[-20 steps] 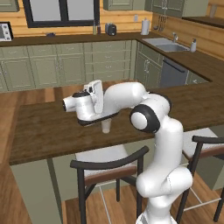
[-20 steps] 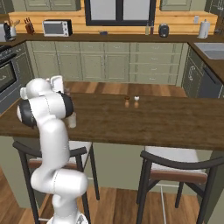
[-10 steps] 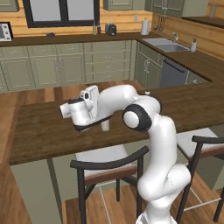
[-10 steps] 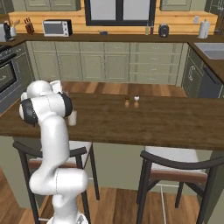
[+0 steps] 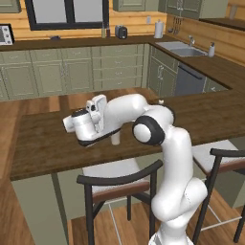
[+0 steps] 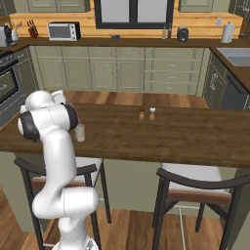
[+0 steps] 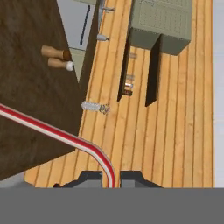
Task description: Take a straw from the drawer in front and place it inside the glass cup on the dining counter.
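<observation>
Down at the near edge of the hand view, the gripper [image 7: 111, 178] is pinching its two dark finger tips together on the straw [image 7: 52, 130], a thin red-and-white striped tube bending away across the dark wood-grain dining counter [image 7: 30, 87]. Just beside the hand in the left base view, the small clear glass cup [image 5: 115, 138] is standing upright on that counter. Farther off, the sage-green drawers are shut below the pale plank wall.
</observation>
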{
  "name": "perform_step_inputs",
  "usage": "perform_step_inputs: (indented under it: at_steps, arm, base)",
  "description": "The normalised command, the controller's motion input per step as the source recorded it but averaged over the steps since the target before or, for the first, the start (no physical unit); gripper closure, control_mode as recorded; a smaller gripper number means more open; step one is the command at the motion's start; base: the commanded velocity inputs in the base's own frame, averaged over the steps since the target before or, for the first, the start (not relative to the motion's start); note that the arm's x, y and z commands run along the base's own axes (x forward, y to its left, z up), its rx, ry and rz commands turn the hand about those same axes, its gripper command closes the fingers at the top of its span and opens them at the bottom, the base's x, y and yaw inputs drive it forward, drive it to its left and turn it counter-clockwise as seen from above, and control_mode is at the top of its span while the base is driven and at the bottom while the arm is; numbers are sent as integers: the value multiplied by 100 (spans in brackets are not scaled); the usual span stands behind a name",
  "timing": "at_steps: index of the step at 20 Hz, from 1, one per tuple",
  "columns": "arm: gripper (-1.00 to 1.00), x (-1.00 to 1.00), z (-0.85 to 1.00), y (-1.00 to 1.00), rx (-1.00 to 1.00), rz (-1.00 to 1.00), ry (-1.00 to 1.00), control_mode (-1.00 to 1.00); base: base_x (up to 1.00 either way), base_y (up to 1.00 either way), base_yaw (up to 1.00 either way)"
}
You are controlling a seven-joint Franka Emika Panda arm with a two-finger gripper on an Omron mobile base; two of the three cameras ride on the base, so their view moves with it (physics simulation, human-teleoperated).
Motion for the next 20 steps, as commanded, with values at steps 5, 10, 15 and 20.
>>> perform_step_inputs:
  at_steps: [5, 10, 15, 20]
  arm:
    - [100, -34, 7, 0, 0, -1, -12, -100]
    - [100, 0, 3, -6, -1, -1, -14, -100]
    - [100, -14, 24, -1, 0, -1, -13, -100]
    - [100, -34, 9, -1, 0, -4, -2, -100]
  base:
    - [0, 0, 0]
    - [0, 0, 0]
    - [0, 0, 0]
    - [0, 0, 0]
